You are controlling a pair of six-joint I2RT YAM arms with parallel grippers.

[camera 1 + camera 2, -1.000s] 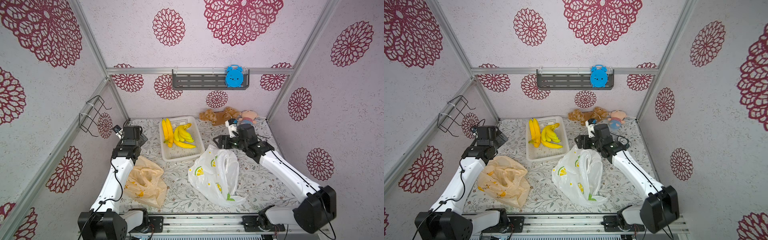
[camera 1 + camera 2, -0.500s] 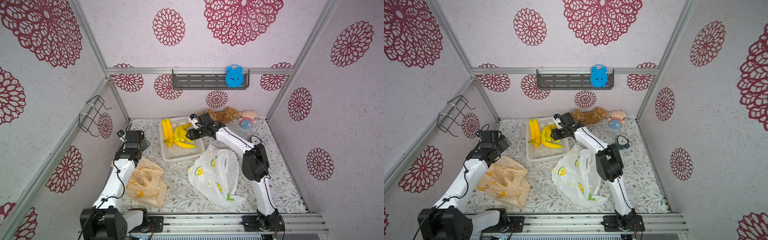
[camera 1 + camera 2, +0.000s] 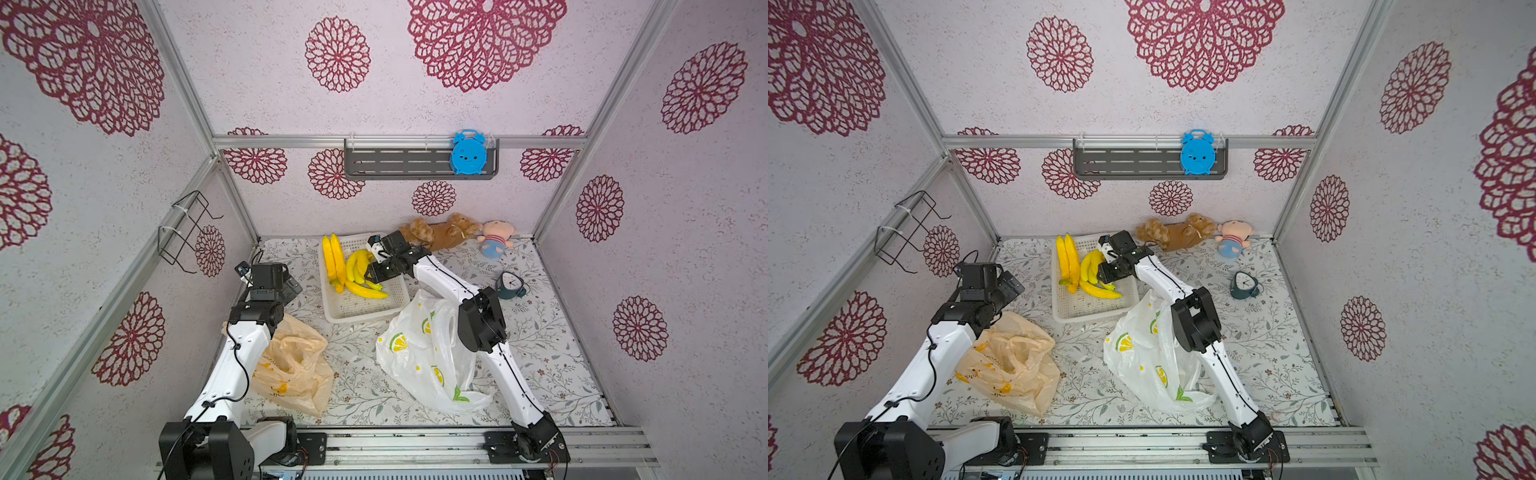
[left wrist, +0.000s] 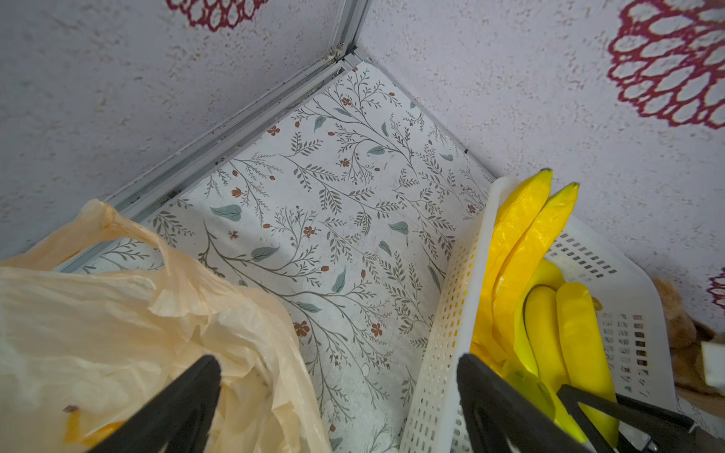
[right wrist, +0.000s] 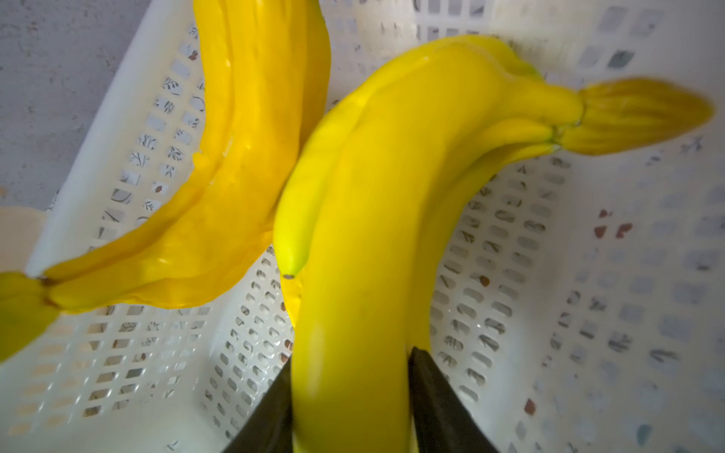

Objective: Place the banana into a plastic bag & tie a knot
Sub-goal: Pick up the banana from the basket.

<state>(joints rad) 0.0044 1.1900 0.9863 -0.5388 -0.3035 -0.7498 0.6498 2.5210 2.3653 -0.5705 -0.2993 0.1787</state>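
Two bunches of bananas lie in a white basket (image 3: 357,318). My right gripper (image 3: 374,276) (image 5: 351,361) reaches into the basket, its black fingers (image 5: 435,396) pressed on both sides of one banana (image 5: 353,255) of the lighter bunch (image 3: 359,268). The deeper yellow bunch (image 3: 334,259) lies along the basket's left side. A white plastic bag (image 3: 419,357) with lemon prints lies crumpled in front of the basket, under my right arm. My left gripper (image 3: 291,286) (image 4: 339,361) hangs open and empty between an orange bag (image 3: 291,361) and the basket's left wall (image 4: 443,333).
A brown plush bear (image 3: 436,230) and a small doll (image 3: 494,239) lie along the back wall. A dark clock (image 3: 510,284) stands on the mat to the right. A blue clock (image 3: 468,151) sits on the wall shelf, and a wire rack (image 3: 187,232) hangs on the left wall.
My right arm swung left from beside the white bag into the basket, and its jaws closed in on a banana. My left arm shifted slightly towards the front.
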